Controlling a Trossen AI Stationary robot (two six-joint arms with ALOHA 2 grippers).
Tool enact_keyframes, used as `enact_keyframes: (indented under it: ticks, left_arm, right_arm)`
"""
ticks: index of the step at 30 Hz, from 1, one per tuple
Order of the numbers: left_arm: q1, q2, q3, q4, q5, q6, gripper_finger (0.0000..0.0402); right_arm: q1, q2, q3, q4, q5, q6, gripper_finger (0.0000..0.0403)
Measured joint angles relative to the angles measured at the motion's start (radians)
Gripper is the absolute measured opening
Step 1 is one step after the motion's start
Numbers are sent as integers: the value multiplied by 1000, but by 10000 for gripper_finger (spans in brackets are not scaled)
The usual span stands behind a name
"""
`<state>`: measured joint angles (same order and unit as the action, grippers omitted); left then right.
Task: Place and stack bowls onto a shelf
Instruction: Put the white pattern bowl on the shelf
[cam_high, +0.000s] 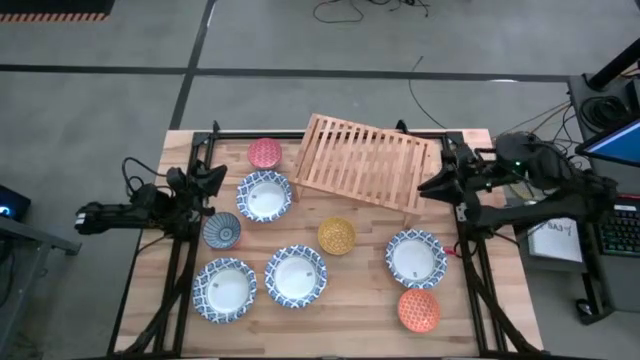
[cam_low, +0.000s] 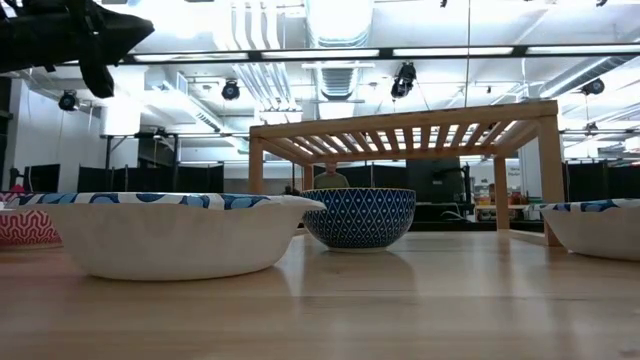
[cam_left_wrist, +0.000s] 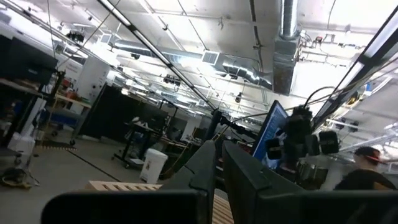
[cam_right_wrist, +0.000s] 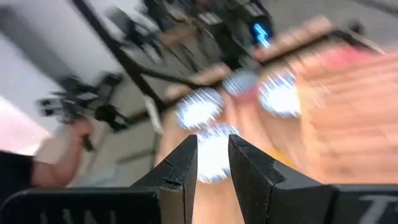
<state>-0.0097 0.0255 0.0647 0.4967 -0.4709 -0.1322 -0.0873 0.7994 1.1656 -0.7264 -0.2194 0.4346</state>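
High view shows the wooden bench (cam_high: 350, 300) with the shelf (cam_high: 365, 160) standing empty, at a slant, near its far edge, right of centre. All eight bowls sit on the bench top, none stacked. The pink-red bowl (cam_high: 265, 153) lies just left of the shelf by the far edge, and a wide blue-and-white bowl (cam_high: 264, 195) sits just in front of it. The small blue-patterned bowl (cam_high: 221, 231) is by the left edge. Two more wide bowls (cam_high: 224, 290) (cam_high: 295, 275) lie side by side towards the near left corner. The yellow bowl (cam_high: 336, 236) sits near the middle, just in front of the shelf. The fourth wide bowl (cam_high: 415, 257) lies towards the right edge, with the orange bowl (cam_high: 418, 309) in front of it near the right corner.

At the left edge, the left gripper (cam_high: 215, 177) hangs raised above the bench, beside the small blue-patterned bowl; its jaws are closed together and hold nothing. At the right edge, the right gripper (cam_high: 428, 185) hangs by the shelf's right end, jaws a narrow gap apart and empty in its wrist view.
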Motion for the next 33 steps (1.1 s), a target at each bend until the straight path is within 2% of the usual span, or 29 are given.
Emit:
enact_keyframes:
  ticks: [4,8,11,16,19,23,26,29,33]
  left_arm:
    - [0,0,0,17,0,24,13]
    - [0,0,0,52,-1,69,13]
    - [0,0,0,62,-1,101,13]
    - [0,0,0,67,-12,135,13]
    - [0,0,0,67,-18,152,13]
    - [0,0,0,65,-18,155,13]
    - [0,0,0,65,-18,154,13]
    - [0,0,0,65,-18,151,13]
    - [0,0,0,64,-18,150,13]
  right_arm:
    - [50,110,136,-216,119,101,82]
    - [93,190,209,-335,116,223,82]
    - [131,239,215,-414,110,346,82]
    - [219,282,200,-569,29,609,82]
    - [288,317,183,-610,37,737,82]
    - [383,348,159,-612,43,798,82]
    - [452,385,138,-609,101,851,82]
    - [488,441,127,-601,141,887,82]
    - [506,515,128,-597,142,897,82]
